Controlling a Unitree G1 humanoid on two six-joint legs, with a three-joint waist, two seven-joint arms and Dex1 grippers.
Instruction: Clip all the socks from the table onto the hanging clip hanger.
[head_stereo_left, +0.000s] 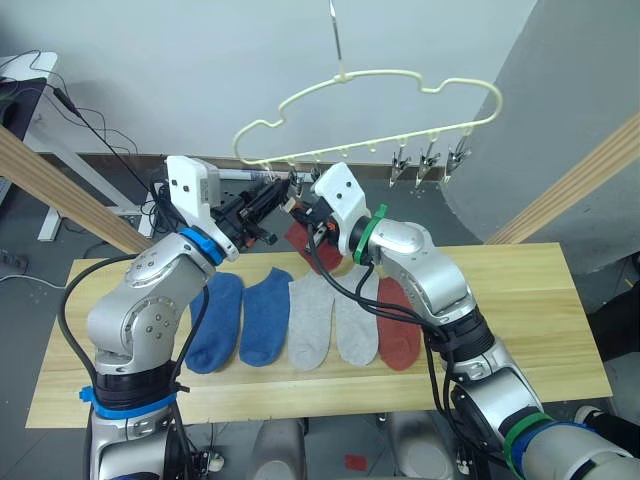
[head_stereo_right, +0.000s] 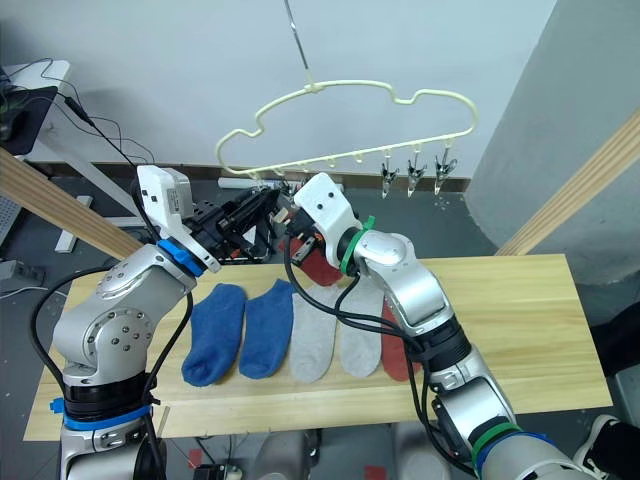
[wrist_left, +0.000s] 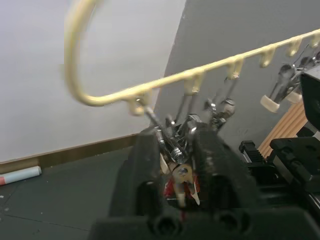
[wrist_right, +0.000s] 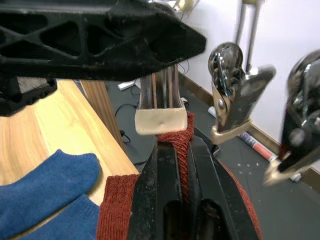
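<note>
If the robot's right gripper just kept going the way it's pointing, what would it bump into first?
Most likely the clip held by the left gripper, directly ahead of the right gripper, which is shut on the rust red sock. The sock's cuff looks almost at the clip's tip, though depth is unclear.

Both arms are reaching up and forward, their wrists converging beneath the left end of the clip hanger (head_stereo_left: 370, 105). The left arm is bending at the elbow and angling up to the right, its left gripper (head_stereo_left: 272, 200) squeezing a metal clip (wrist_left: 176, 150) between its two black fingers (wrist_left: 145, 165). The right arm is stretching from the lower right, forearm rising to the left, its white wrist housing sitting just beside the left gripper. The right gripper (wrist_right: 181, 165) is pinching the cuff of a rust red sock (wrist_right: 177, 137) between closed fingers, lifting that cuff up against the pale tip of the clip.
</note>
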